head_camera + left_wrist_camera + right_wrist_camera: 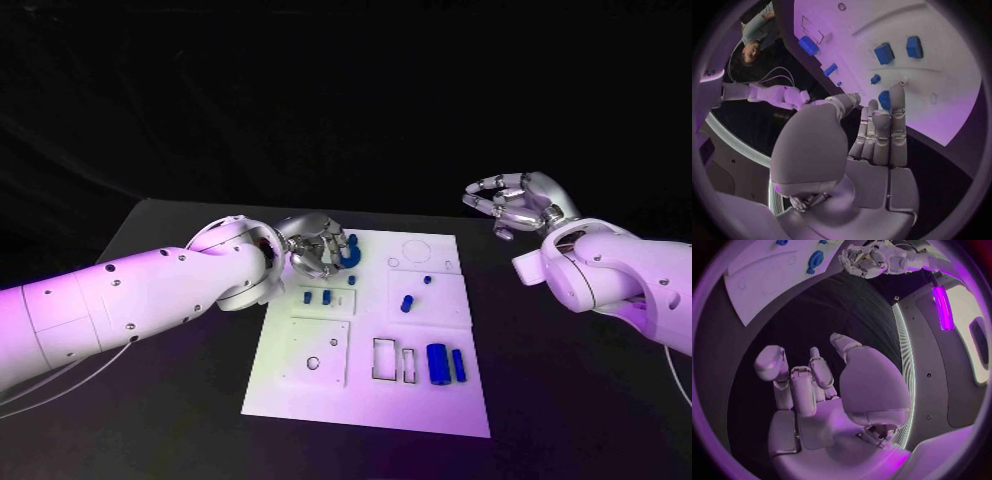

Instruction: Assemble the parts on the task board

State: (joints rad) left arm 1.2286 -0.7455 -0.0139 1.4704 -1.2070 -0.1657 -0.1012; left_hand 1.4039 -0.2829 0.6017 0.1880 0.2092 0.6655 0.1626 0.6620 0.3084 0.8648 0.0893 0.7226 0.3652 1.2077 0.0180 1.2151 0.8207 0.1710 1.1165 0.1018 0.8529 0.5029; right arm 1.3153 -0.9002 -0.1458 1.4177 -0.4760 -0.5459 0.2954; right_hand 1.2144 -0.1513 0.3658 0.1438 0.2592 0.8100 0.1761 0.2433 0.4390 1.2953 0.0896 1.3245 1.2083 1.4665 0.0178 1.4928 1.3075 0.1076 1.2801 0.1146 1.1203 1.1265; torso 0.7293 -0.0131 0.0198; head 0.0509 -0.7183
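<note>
**Left hand over the board's far corner, right hand off to the side**

Head view: the silver left hand (317,245) is hovering over the flat white task board (317,385) at its far left corner, by a curved blue part (351,254); whether its fingers are gripping that part I cannot tell. More small blue parts (446,364) are lying around the board's middle. The silver right hand (516,203) is hanging beyond the board's right edge, fingers curling loosely, holding nothing.

Left wrist view: the fingers (898,125) are lying straight, close together.

Right wrist view: the fingers (795,385) are loosely curled, empty.

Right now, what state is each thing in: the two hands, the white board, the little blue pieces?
Left hand: over the board's far left corner, fingers at a blue ring-shaped part; I cannot tell whether it grips it.
Right hand: raised off the board's far right side, fingers curled, holding nothing.
Board: flat on the table.
Two large blue parts: lying at the near right.
Small blue parts: mid-board.
</note>
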